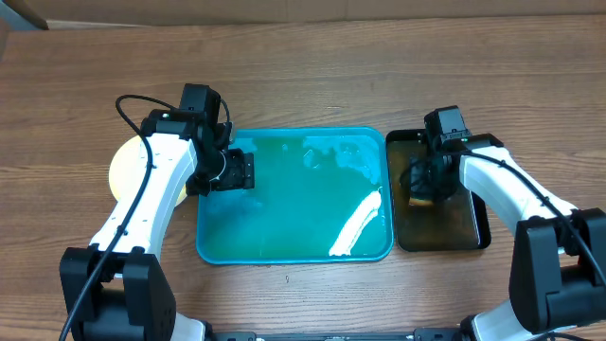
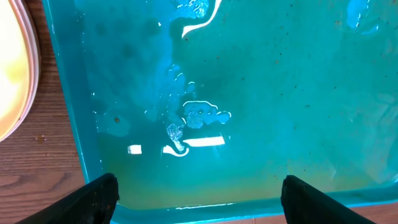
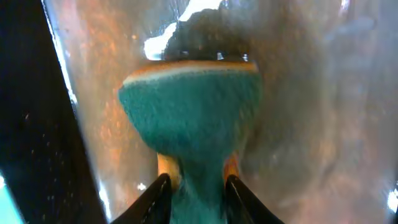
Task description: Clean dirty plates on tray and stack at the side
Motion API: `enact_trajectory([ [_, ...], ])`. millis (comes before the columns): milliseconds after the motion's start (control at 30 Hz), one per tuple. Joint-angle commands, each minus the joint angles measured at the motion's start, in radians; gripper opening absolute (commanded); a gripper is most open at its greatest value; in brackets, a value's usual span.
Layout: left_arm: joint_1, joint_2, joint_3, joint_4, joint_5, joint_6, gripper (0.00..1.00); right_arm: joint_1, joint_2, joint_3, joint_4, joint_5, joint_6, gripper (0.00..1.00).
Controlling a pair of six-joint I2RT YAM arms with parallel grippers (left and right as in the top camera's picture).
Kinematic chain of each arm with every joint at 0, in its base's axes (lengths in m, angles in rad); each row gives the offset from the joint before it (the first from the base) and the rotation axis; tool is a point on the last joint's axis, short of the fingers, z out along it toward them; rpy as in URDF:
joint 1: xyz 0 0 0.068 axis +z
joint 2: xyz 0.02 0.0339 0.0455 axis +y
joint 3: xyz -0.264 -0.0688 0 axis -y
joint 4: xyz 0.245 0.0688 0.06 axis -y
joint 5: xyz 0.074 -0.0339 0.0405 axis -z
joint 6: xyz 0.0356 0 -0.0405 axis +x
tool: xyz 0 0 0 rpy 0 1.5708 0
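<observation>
In the tray (image 1: 284, 242): only a film of water, nothing else. The plates (image 1: 121, 169) sit stacked on the counter (image 1: 312, 76) just left of it, partly under my left arm, so I judge the stacking done. My left end effector (image 2: 198, 205) hangs wide and empty over the tray's left edge, beside the stack. My right end effector (image 3: 196, 185) pinches the sponge (image 3: 189, 112), pressed down in the black tray (image 1: 471, 227), likely to park it. Nothing blocks either arm
</observation>
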Motion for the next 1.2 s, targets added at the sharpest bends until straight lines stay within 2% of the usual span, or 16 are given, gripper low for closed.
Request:
enact_trajectory([
  [0,-0.008,-0.012,0.008,0.000,0.011,0.019,0.85,0.002,-0.065,0.100,-0.040,0.002,0.008,0.31],
  [133,-0.008,-0.012,0.008,0.001,0.011,0.019,0.86,0.002,-0.129,0.179,-0.099,-0.001,0.019,0.36],
  [200,-0.008,-0.012,0.008,0.004,0.011,0.019,0.87,0.002,-0.164,0.200,-0.122,-0.033,0.019,0.48],
  [267,-0.008,-0.012,0.008,0.013,0.011,0.023,0.87,0.002,-0.188,0.201,-0.140,-0.087,0.018,0.65],
  [333,-0.008,-0.012,0.008,0.024,0.011,0.028,0.87,0.002,-0.193,0.201,-0.159,-0.122,0.016,0.74],
  [467,-0.005,-0.012,0.008,-0.013,-0.001,0.003,0.89,0.002,-0.193,0.201,-0.216,-0.129,0.009,0.70],
  [733,0.000,-0.061,0.004,-0.114,-0.025,-0.043,0.96,0.004,-0.236,0.193,-0.294,-0.112,0.058,0.70],
  [800,0.000,-0.103,-0.010,-0.114,-0.026,-0.042,0.97,0.005,-0.279,0.174,-0.283,-0.110,0.063,0.73],
  [933,0.000,-0.240,-0.077,-0.069,-0.044,-0.042,1.00,0.005,-0.411,0.101,-0.231,-0.108,0.077,0.78],
  [1000,0.000,-0.370,-0.158,-0.015,-0.051,-0.040,1.00,0.005,-0.535,0.027,-0.188,-0.101,0.076,0.87],
  [1033,0.000,-0.470,-0.222,0.029,-0.053,-0.030,1.00,0.005,-0.613,-0.018,-0.170,-0.085,0.076,0.99],
  [1167,0.000,-0.702,-0.347,0.106,-0.053,-0.021,1.00,0.005,-0.805,-0.106,-0.147,-0.056,0.076,1.00],
])
